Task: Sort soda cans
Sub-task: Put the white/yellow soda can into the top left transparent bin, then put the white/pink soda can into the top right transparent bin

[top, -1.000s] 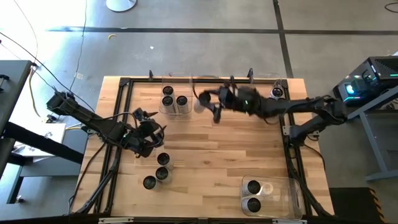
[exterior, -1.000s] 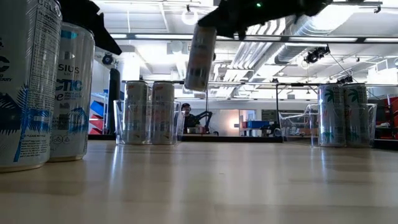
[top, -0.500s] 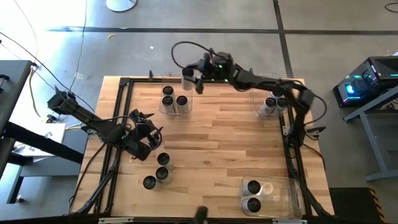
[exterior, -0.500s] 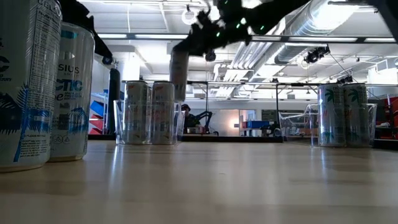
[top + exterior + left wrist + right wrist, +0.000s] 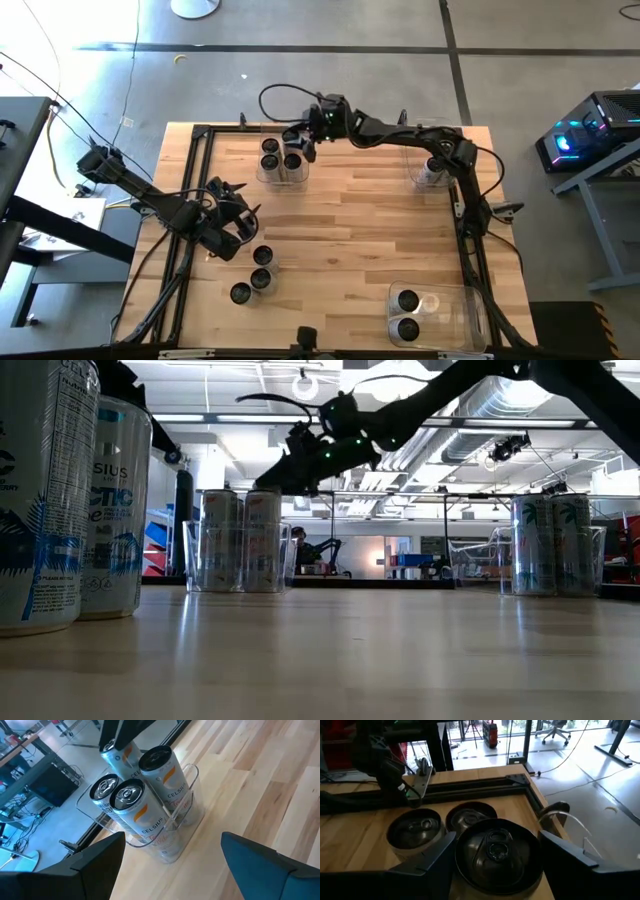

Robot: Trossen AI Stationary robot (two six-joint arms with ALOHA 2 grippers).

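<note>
Right end effector (image 5: 303,141) hangs over the far-left clear bin (image 5: 186,800), fingers clamped on a soda can (image 5: 496,851) with its top facing the wrist camera. That can sits low among three cans already in the bin (image 5: 131,802). Judgement: lower it straight, let go only once seated, and avoid nudging its neighbours. Left end effector (image 5: 228,226) waits wide open, empty, near three loose cans (image 5: 262,256). Pale wood worktop (image 5: 360,230), black frame; concrete floor, workshop beyond.
</note>
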